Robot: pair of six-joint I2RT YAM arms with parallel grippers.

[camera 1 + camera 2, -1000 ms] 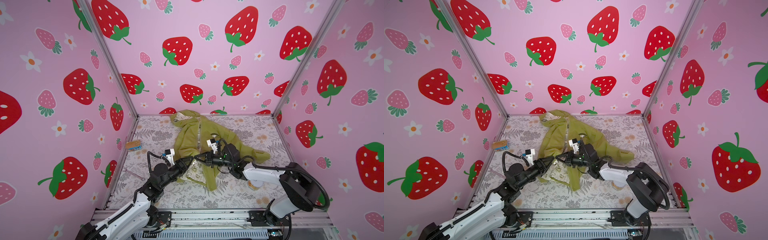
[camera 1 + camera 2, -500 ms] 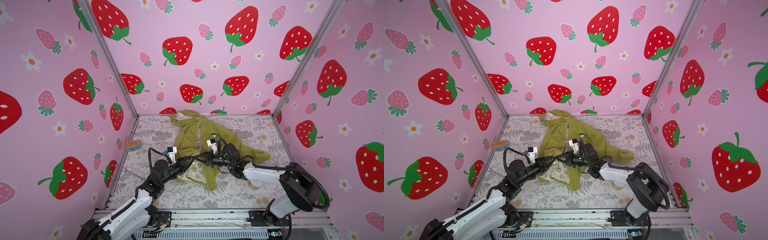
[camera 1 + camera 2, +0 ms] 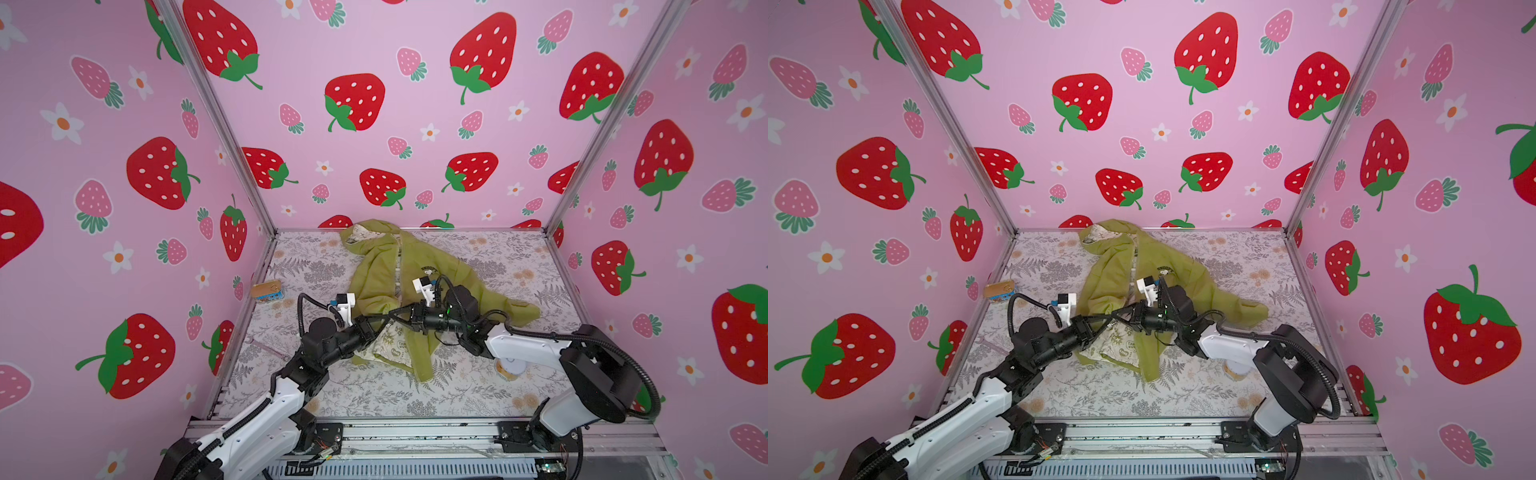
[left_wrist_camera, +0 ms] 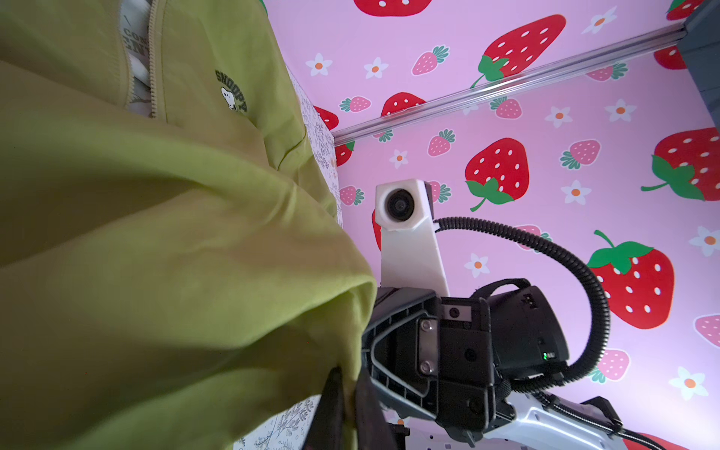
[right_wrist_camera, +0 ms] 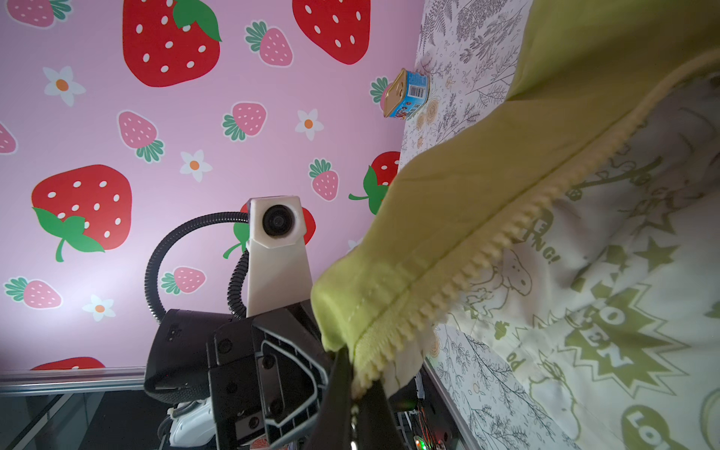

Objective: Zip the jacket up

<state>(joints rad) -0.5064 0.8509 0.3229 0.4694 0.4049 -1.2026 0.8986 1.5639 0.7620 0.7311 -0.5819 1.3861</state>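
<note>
**Bright, even light; near cloth blurred**

Both top views are bright and evenly lit, with only faint shadows on the floral-printed grey-and-white table cover (image 3: 415, 399); the pink strawberry-patterned walls (image 3: 374, 50) stretch and bow toward the edges, a wide-lens distortion; in the left wrist view the nearest folds of the olive-green fabric jacket (image 4: 136, 292) are blurred; in the right wrist view a pale glow washes the wall.

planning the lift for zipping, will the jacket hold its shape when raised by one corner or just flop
Likely floppy: the jacket lies in soft folds on the table, and its lifted corner droops in the wrist views. Probably light for its size: thin cloth with a thin printed lining. The zipper edge curves, so it may not stay straight unless pulled taut.
</note>
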